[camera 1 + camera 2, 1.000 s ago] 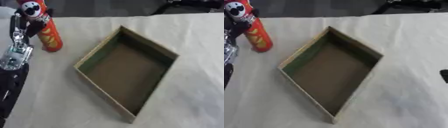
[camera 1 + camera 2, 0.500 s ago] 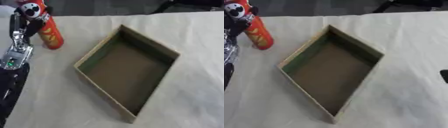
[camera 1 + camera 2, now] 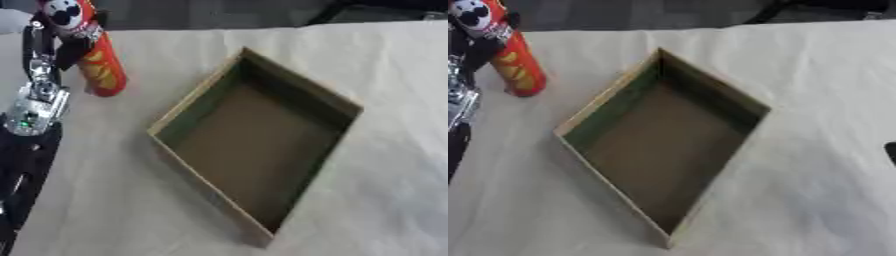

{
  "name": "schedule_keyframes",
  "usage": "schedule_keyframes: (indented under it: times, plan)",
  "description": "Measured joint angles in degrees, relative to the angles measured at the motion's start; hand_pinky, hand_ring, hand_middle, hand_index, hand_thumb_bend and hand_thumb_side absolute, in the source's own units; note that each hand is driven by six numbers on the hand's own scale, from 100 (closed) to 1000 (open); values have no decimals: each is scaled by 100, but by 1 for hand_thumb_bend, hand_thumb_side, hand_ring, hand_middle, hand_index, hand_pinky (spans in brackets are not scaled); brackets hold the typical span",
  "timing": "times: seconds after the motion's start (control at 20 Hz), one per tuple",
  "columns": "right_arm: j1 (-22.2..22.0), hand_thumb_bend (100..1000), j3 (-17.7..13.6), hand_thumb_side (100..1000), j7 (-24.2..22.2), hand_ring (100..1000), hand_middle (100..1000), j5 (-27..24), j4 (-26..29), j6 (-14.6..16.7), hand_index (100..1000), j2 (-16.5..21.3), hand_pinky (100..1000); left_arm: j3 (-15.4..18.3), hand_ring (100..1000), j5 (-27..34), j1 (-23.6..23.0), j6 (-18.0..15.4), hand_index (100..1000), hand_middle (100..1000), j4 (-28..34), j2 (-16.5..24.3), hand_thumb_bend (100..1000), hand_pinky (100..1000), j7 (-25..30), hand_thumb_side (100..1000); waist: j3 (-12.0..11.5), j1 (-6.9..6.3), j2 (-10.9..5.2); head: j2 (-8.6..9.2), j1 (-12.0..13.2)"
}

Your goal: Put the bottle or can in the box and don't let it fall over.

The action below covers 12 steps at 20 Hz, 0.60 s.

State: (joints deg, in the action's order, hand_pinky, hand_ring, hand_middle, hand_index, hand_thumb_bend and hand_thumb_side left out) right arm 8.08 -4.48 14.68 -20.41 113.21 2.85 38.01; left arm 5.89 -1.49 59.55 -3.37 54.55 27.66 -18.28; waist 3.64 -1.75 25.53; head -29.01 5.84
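A tall red can with yellow chips printed on it and a black-and-white cartoon face at its top stands tilted at the far left of the cloth. My left hand has its black fingers curled round the can's upper part, and the silver wrist runs down below it. The open cardboard box, set as a diamond with a green inner wall, lies in the middle, to the right of the can, with nothing in it. A dark sliver at the right edge is my right hand; its shape is hidden.
A cream cloth covers the table. Dark shapes line the far edge beyond the cloth. My left arm's black forearm runs along the lower left edge.
The whole picture has shifted a little. The can, held in my left hand, sits slightly higher in view; the box has not moved.
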Motion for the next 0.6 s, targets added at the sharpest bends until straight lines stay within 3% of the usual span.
schedule_keyframes:
  times: [0.2, 0.25, 0.4, 0.45, 0.6]
  plan:
    - [2, 501, 1, 100, -11, 787, 932, 5, 0, 10, 845, -10, 840, 12, 653, 160, 5, -81, 652, 511, -72, 0, 516, 902, -14, 285, 21, 1, 18, 1, 10]
    - [5, 500, 1, 100, -13, 787, 931, 5, 0, 10, 845, -13, 840, 17, 591, 199, 10, -110, 628, 486, -84, 0, 495, 867, -8, 276, 21, 1, 24, 2, 11]
    - [24, 500, 2, 100, -21, 786, 931, 7, 0, 5, 845, -41, 840, 28, 568, 307, 23, -209, 620, 469, -120, 0, 475, 843, 20, 271, 28, 1, 30, 3, 13]
    - [25, 498, 4, 100, -23, 785, 931, 8, 0, 3, 845, -42, 840, 29, 507, 346, 25, -238, 574, 411, -128, 0, 389, 794, 26, 247, 31, 1, 30, 3, 13]
    - [26, 496, 14, 100, -27, 784, 929, 11, 0, 4, 844, -43, 840, 35, 440, 538, 38, -316, 477, 306, -175, 0, 209, 716, 50, 194, 40, 2, 31, 4, 13]
